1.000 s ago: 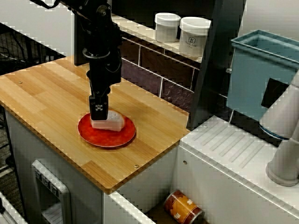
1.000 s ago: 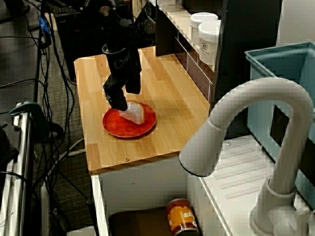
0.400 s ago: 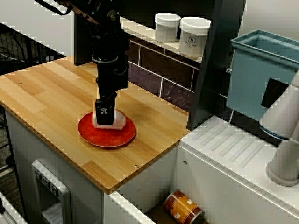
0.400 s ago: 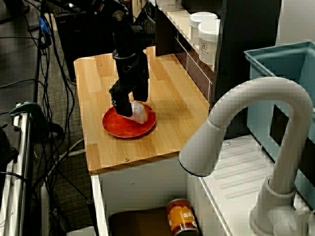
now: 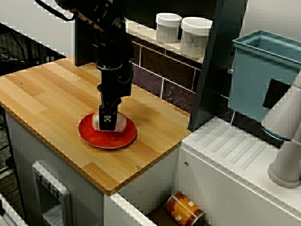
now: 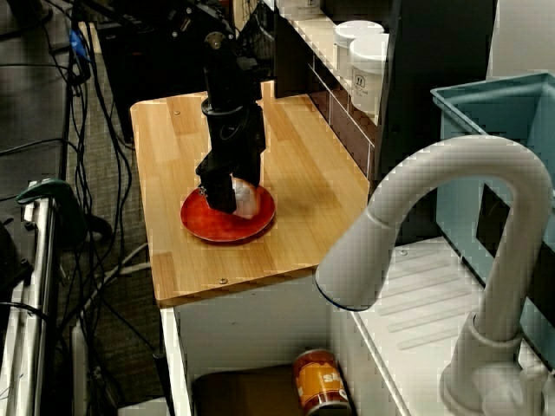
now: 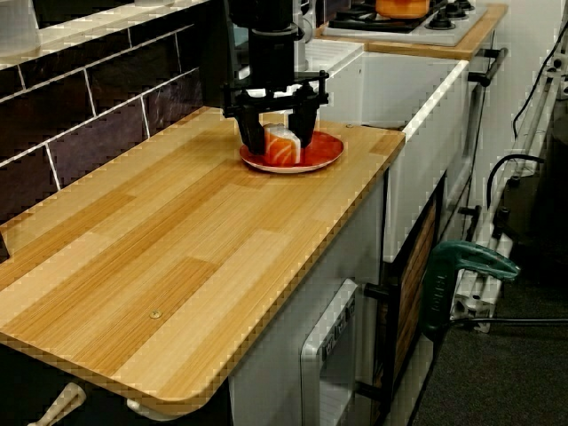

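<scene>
In the high view across the counter, the black gripper (image 5: 107, 123) hangs straight down over a round, glossy red plate (image 5: 93, 136). Its tips are lowered around a sushi piece (image 5: 120, 123). The piece is a small rounded block of white rice, which the low view along the counter shows with an orange, pale-striped topping. It rests on the plate slightly toward 12 o'clock of the plate's centre. In that low view the two slim dark fingers (image 7: 251, 133) stand apart, one at 9 o'clock and one at 3 o'clock of the piece. They straddle it closely, but whether the pads press on it cannot be told. The plate lies on a wooden counter (image 5: 47, 94) of pale planks with a smooth face and rounded corners, toward its 5 o'clock part in the high view. At 1 o'clock of the gripper, two squat white lidded jars (image 5: 168, 27) sit side by side on a light ledge. The ledge tops a wall of dark brown rectangular tiles (image 5: 153, 63) with pale grout. At 3 o'clock, well apart, is a teal plastic bin (image 5: 256, 80) with straight walls, and below it a white ribbed drainboard (image 5: 235, 150). At 5 o'clock of the plate, below the counter's edge, a cylindrical can (image 5: 185, 209) with an orange label lies on its side. In the view over the sink, a matte white curved faucet (image 6: 434, 173) fills the foreground.
</scene>
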### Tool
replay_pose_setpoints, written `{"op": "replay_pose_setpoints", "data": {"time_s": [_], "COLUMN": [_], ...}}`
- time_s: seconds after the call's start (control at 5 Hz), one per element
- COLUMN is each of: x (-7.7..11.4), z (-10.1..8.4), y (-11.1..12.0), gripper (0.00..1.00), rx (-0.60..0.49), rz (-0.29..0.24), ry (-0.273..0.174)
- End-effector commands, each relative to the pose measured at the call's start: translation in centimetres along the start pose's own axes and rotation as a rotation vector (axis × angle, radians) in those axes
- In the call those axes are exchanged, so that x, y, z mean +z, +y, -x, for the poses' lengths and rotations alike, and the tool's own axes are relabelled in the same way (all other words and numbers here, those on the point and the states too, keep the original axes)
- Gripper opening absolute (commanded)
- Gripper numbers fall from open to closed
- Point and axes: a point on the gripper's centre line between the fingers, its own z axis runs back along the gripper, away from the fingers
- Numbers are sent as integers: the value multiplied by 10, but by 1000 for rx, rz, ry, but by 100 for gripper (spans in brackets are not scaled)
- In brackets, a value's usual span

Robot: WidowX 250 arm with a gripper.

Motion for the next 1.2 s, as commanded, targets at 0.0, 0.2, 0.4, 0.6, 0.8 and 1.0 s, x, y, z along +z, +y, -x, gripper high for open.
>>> {"op": "replay_pose_setpoints", "data": {"time_s": [0.0,0.2,0.4,0.6,0.8,1.0], "x": [19,31,33,43,44,37], "z": [5,9,16,32,53,73], "y": [10,18,26,46,71,88], "gripper": [0,0,0,0,0,0], "rx": [28,43,78,149,248,338], "rz": [-1,-19,-42,-25,-25,-46], "ry": [-44,-60,-64,-83,-92,-86]}}
